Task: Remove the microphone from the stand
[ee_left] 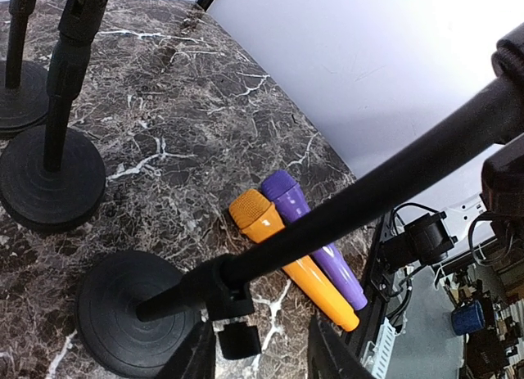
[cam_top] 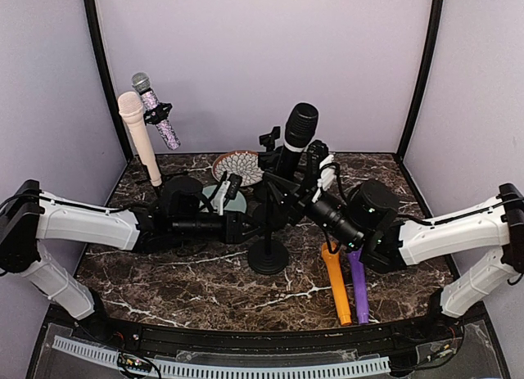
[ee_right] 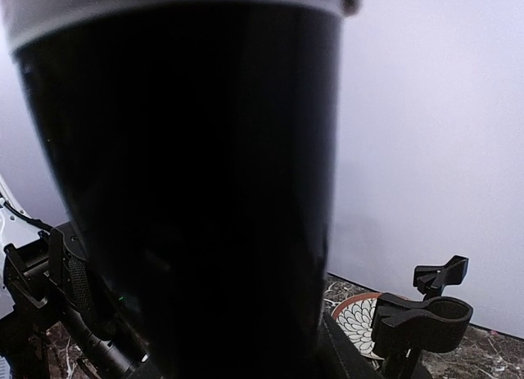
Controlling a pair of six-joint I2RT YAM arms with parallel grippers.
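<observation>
The black microphone [cam_top: 299,129] stands tilted in the clip of the middle stand, whose round base [cam_top: 268,256] rests on the marble table. My right gripper [cam_top: 316,171] is shut on the microphone's body; in the right wrist view the dark microphone body [ee_right: 188,191] fills most of the frame and hides the fingers. My left gripper [cam_top: 246,225] is beside the stand's pole. In the left wrist view the stand pole [ee_left: 368,182] and its collar [ee_left: 221,291] lie between the fingers [ee_left: 195,358], which stand apart, well above the stand base [ee_left: 123,313].
An orange microphone [cam_top: 336,285] and a purple microphone [cam_top: 359,285] lie on the table at front right. A pink microphone [cam_top: 135,133] and a glittery one [cam_top: 155,109] sit on stands at back left. A patterned plate [cam_top: 237,166] and an empty stand clip [cam_top: 268,139] are behind.
</observation>
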